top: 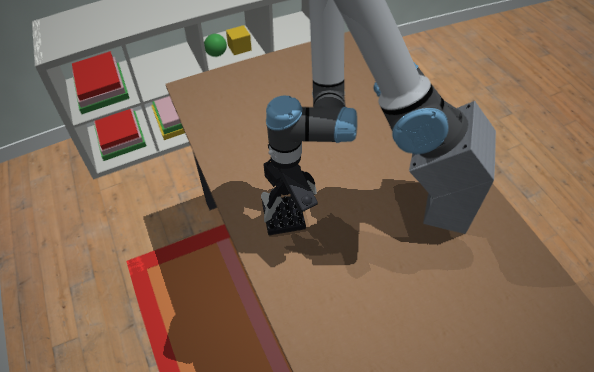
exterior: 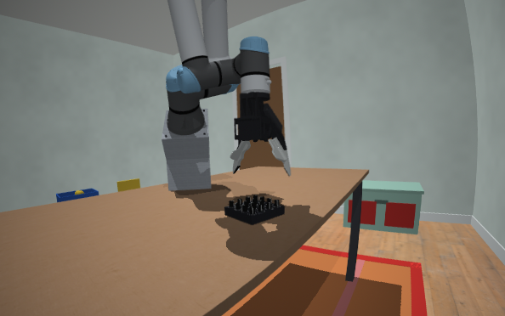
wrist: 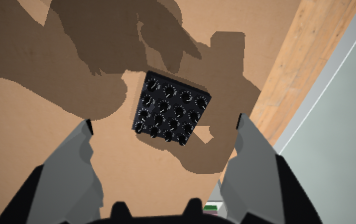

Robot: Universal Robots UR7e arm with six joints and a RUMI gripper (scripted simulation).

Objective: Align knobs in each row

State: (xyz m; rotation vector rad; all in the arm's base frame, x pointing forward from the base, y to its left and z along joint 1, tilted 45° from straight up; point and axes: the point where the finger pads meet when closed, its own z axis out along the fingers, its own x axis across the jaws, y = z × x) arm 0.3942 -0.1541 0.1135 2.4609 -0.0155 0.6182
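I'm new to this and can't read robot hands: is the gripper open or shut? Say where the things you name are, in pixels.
Open: the gripper (top: pixel 289 202) (exterior: pixel 262 174) (wrist: pixel 166 117) has its fingertips wide apart, nothing between them.

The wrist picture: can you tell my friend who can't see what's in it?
A black knob box with four rows of four knobs sits tilted on a brown table, partly in shadow, seen between the open gripper's two gray fingers, which touch nothing.
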